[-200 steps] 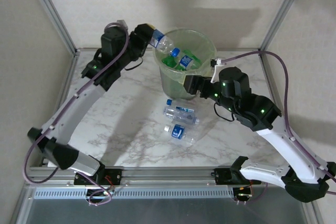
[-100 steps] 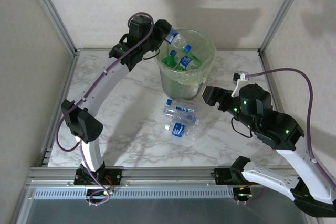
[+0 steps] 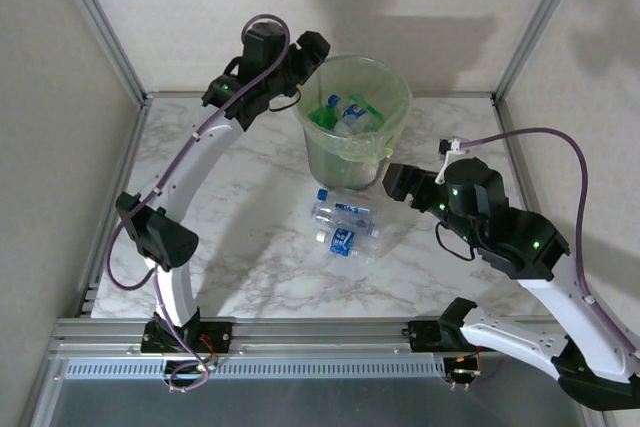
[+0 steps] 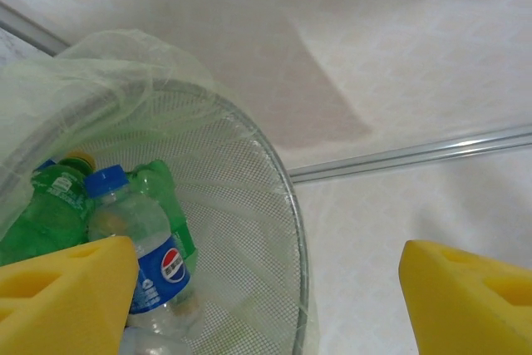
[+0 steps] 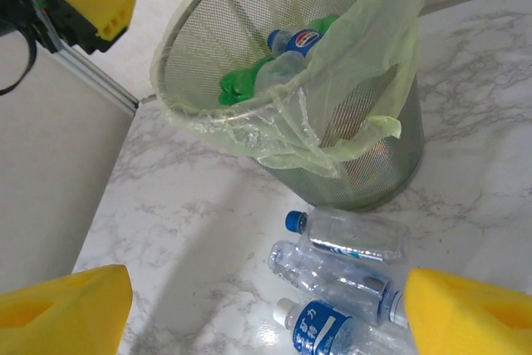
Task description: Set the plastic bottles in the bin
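Wide and empty, the left gripper [image 3: 312,50] hangs at 11 o'clock of the bin [image 3: 399,107], bottles [image 3: 346,115] inside; the right gripper [image 3: 395,180], equally wide and empty, sits at 5 o'clock, loose bottles [image 3: 343,219] at 6 o'clock.

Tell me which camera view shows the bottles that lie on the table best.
The right wrist view: the three bottles on the table lie close and large before the bin, caps and one blue label plain. The top external view shows them small, hard to tell apart. The left wrist view looks into the bin.
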Tool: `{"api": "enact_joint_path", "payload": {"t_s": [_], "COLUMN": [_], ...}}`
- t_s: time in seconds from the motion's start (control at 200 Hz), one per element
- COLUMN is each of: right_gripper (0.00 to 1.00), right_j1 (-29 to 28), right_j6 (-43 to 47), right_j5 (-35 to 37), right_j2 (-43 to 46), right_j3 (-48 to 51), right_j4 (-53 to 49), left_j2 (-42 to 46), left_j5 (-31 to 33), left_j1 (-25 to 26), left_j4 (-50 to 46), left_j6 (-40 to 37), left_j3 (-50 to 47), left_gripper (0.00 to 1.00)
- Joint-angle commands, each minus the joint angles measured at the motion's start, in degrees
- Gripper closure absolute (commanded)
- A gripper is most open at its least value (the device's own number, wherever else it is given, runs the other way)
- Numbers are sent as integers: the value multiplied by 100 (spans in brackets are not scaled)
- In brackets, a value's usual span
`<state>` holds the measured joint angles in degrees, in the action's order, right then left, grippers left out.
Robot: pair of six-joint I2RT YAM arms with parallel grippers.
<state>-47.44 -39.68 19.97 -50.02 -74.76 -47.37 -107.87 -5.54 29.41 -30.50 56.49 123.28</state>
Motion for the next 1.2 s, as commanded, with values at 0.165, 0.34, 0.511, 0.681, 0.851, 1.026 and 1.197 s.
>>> {"api": "enact_joint_path", "payload": {"t_s": [0.165, 0.34, 0.511, 0.681, 0.851, 1.026, 1.197], "right_gripper": [14, 17, 14, 12, 9, 7, 8], "right_j1": [-19, -167, -200, -197, -195, -201, -210], "right_j6": [498, 523, 408, 404, 474, 569, 845], "right_j5": [-329, -711, -969, -942, -1034, -1114, -1272], "right_j2": [-764, -928, -848, -719, -793, -1062, -1834], "right_j3": [-176, 195, 665, 1253, 1723, 2052, 2058], "right_j4": [-9, 19, 436, 527, 543, 810, 1023], "left_j2": [1488, 2576, 3180, 3386, 3507, 3674, 3722], "left_j5": [752, 862, 653, 612, 489, 241, 278], "left_j1": [-82, -385, -589, -629, -647, -647, -711], "left_j4": [-445, -31, -29, -140, -26, 310, 349], "left_j6": [-887, -706, -528, -563, -472, -231, -199], "left_j3": [-679, -2403, -3434, -4038, -4515, -5169, -5524], "left_gripper": [17, 15, 15, 15, 16, 17, 16]}}
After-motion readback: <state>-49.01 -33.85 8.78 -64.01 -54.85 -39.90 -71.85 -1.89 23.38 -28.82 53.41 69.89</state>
